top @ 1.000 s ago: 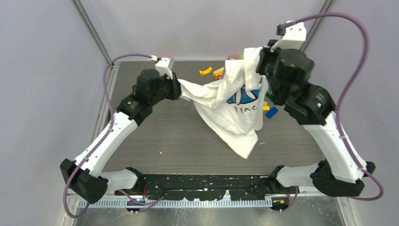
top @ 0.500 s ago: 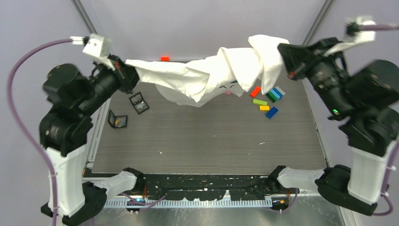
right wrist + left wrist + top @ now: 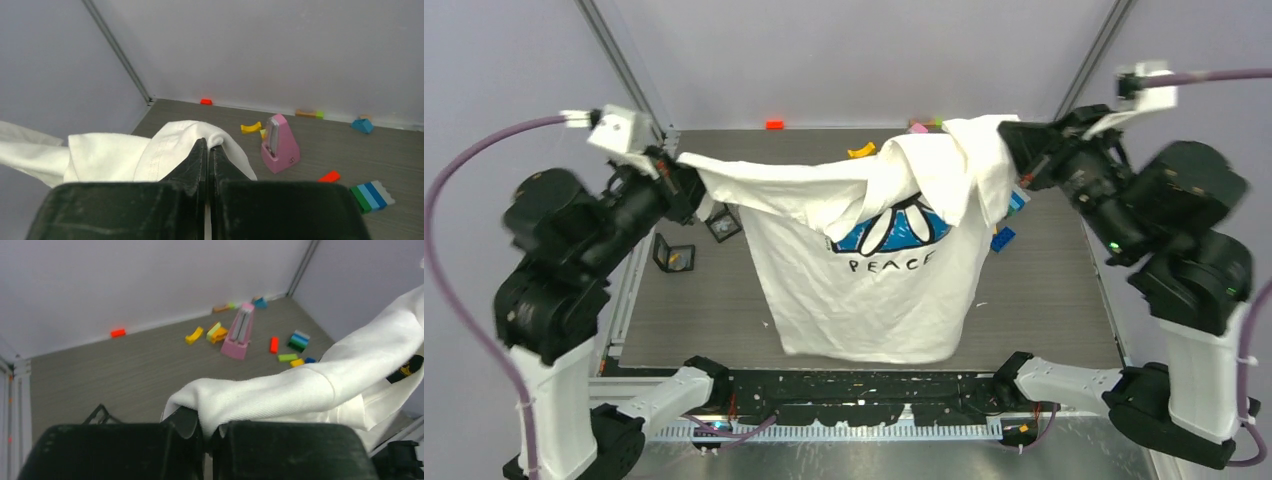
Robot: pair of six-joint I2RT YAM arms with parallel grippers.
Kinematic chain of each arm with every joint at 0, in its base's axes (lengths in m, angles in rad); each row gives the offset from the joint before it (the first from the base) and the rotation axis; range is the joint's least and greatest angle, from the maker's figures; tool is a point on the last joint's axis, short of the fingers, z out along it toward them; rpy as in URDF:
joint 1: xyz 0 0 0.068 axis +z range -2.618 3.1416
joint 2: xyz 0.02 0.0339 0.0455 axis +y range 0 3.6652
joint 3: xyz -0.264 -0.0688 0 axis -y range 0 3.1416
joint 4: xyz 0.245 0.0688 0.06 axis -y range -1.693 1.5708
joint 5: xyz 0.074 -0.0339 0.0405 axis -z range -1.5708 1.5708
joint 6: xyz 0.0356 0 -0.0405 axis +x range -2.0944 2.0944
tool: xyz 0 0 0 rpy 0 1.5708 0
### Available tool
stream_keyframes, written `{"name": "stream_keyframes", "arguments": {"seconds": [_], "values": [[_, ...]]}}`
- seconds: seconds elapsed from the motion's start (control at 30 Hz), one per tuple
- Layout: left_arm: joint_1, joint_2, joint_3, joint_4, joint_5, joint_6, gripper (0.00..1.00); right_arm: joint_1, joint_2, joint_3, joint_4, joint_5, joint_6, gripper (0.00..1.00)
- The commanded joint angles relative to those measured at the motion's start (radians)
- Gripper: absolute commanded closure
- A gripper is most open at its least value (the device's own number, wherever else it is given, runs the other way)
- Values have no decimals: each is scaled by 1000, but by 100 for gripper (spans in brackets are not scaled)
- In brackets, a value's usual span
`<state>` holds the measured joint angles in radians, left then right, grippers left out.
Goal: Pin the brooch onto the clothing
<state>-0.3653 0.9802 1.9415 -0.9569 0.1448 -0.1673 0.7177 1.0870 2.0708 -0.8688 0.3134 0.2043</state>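
Both arms have the T-shirt (image 3: 864, 290) up off the table (image 3: 1044, 290), stretched between them, print facing the top camera, hem hanging free. Left gripper (image 3: 686, 188) fingers are clamped on one shoulder fold, right gripper (image 3: 1014, 152) fingers are clamped on the other.

I read this step as spreading the shirt and laying it flat for pinning. I'd lower both ends level and together, hem down first, then draw back so the front lands smooth, print up. The bunched collar on the right side needs pulling out. Land it short of the toy blocks (image 3: 1002, 240).

A small black box (image 3: 721, 222) sits open near the left edge, something small and pale inside, can't tell what. The second box (image 3: 674, 255), nearer me, is also open, contents unclear.
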Motion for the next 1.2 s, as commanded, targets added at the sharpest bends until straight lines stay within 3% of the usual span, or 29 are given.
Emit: {"name": "stream_keyframes", "arguments": {"seconds": [0.0, 0.13, 0.3, 0.43, 0.53, 0.6, 0.67, 0.77, 0.83, 1.0, 1.07, 1.1, 1.13, 1.17], "values": [[2, 141, -197, 87, -192, 56, 100, -3, 72, -144, 203, 241, -28, 100], [86, 263, -260, 155, -215, 47, 100, -14, 116, -415, 557, 259, -89, 100], [260, 398, -81, 147, -33, -33, 100, -122, 350, -319, 665, 70, -16, 100], [331, 495, 227, 67, 75, -38, 100, -216, 587, 29, 621, -183, 83, 100], [346, 533, 424, 18, 125, -12, 100, -300, 755, 431, 530, -352, 148, 100], [345, 513, 453, 17, 154, 3, 100, -358, 857, 616, 508, -474, 211, 100], [346, 446, 378, 40, 174, 5, 100, -424, 900, 646, 539, -585, 287, 100], [346, 300, 171, 61, 226, 0, 100, -502, 823, 460, 624, -744, 375, 100], [345, 175, -6, 56, 265, -10, 100, -538, 731, 218, 680, -812, 369, 100], [345, -158, -472, 49, 538, -198, 98, -563, 475, -371, 547, -814, 225, 100], [345, -261, -655, 106, 730, -302, 68, -564, 368, -577, 496, -710, 168, 89], [344, -307, -727, 117, 799, -330, 33, -567, 337, -694, 471, -661, 145, 62], [344, -347, -782, 101, 839, -333, 8, -568, 284, -738, 457, -566, 121, 50], [340, -377, -818, 71, 842, -317, 1, -569, 264, -806, 432, -520, 113, 31]]}}
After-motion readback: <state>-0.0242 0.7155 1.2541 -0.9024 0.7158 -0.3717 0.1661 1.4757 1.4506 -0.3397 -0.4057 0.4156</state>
